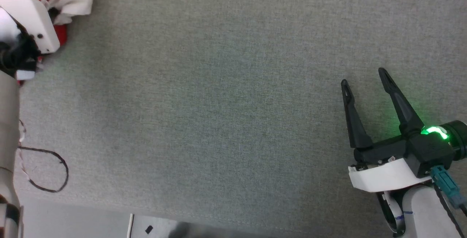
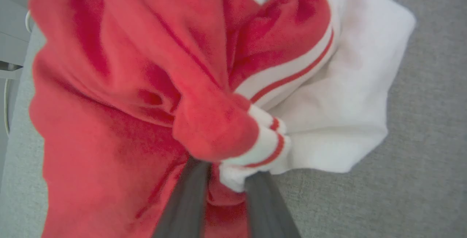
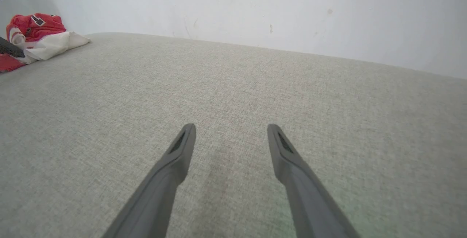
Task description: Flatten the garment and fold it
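At the worktop's (image 1: 219,103) far left corner our left claw (image 2: 227,172) is pinching a bunched fold of the crumpled red jersey T-shirt (image 2: 109,114), right where the red-striped seam (image 2: 292,75) meets the white sleeve (image 2: 346,103). To do this step well, we judge we should draw that fold slowly towards the worktop's bare middle, keeping it low so the cloth trails and opens rather than balling up. Our right claw (image 1: 363,76), its fingers spread and holding nothing, hangs over the worktop's right side, ready, we think, to take a second edge once the cloth arrives.
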Tool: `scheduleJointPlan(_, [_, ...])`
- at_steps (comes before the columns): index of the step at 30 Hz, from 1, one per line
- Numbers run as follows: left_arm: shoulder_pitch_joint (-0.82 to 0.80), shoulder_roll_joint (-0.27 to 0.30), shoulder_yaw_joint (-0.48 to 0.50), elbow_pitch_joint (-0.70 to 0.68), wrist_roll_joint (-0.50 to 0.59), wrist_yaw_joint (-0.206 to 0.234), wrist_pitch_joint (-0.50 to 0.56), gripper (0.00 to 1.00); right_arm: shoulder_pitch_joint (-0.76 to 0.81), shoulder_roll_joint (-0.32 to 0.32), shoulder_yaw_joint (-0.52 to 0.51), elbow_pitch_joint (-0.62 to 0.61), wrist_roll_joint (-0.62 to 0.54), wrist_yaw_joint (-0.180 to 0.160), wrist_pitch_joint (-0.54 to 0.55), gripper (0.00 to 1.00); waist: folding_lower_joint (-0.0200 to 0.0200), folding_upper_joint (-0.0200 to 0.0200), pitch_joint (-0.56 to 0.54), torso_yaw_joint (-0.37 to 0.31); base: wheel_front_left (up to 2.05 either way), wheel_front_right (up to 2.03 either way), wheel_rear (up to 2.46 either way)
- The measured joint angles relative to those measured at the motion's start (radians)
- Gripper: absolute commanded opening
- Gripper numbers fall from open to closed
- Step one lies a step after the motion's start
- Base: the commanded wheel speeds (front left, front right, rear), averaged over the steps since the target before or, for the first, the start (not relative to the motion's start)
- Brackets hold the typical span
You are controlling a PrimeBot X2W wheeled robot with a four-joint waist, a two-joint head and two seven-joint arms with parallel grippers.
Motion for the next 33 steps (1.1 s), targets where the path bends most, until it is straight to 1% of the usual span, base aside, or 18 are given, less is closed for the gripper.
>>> scheduleJointPlan(4, [0.034, -0.014, -0.001, 0.018, -0.005, 0.000, -0.063, 0.00, 0.001, 0.000, -0.019, 0.030, 0.002, 0.000, -0.009, 1.00, 0.0000, 0.0000, -0.046, 0.007, 0.00, 0.00, 0.00])
scheduleJointPlan(7, [0.057, -0.010, -0.004, 0.017, -0.001, 0.000, -0.151, 0.00, 0.004, 0.000, -0.038, 0.056, 0.010, 0.000, -0.016, 1.00, -0.0001, 0.0000, -0.091, 0.011, 0.00, 0.00, 0.00])
scheduleJointPlan(14, [0.060, 0.016, 0.005, -0.041, 0.028, 0.000, -0.412, 0.00, 0.042, 0.000, -0.064, 0.114, 0.043, 0.000, -0.031, 1.00, -0.0002, 0.0000, -0.214, 0.016, 0.00, 0.00, 0.00])
scheduleJointPlan(20, [0.069, 0.015, 0.003, -0.099, 0.045, 0.000, -0.562, 0.00, 0.074, 0.000, -0.070, 0.138, 0.067, 0.000, -0.035, 1.00, -0.0003, 0.0000, -0.319, 0.012, 0.00, 0.00, 0.00])
scheduleJointPlan(22, [0.077, 0.009, -0.001, -0.126, 0.048, 0.000, -0.598, 0.00, 0.084, 0.000, -0.072, 0.143, 0.073, 0.000, -0.035, 1.00, -0.0004, 0.0000, -0.350, 0.009, 0.00, 0.00, 0.00])
scheduleJointPlan(25, [0.087, -0.010, -0.018, -0.182, 0.054, 0.000, -0.624, 0.00, 0.094, 0.000, -0.076, 0.149, 0.078, 0.000, -0.037, 1.00, -0.0004, 0.0001, -0.392, 0.003, 0.00, 0.00, 0.00])
scheduleJointPlan(29, [0.125, -0.045, -0.041, -0.265, 0.053, 0.001, -0.622, 0.00, 0.105, 0.000, -0.083, 0.154, 0.088, 0.000, -0.041, 1.00, -0.0004, 0.0000, -0.437, -0.014, 0.00, 0.00, 0.00])
scheduleJointPlan(32, [0.181, -0.055, -0.049, -0.337, 0.050, 0.003, -0.611, 0.00, 0.105, 0.000, -0.081, 0.154, 0.105, 0.000, -0.041, 1.00, -0.0003, 0.0000, -0.455, -0.041, 0.00, 0.00, 0.00])
scheduleJointPlan(33, [0.205, -0.062, -0.052, -0.362, 0.043, 0.011, -0.604, 0.00, 0.106, 0.000, -0.080, 0.154, 0.109, 0.000, -0.041, 1.00, -0.0002, 0.0000, -0.460, -0.051, 0.00, 0.00, 0.00])
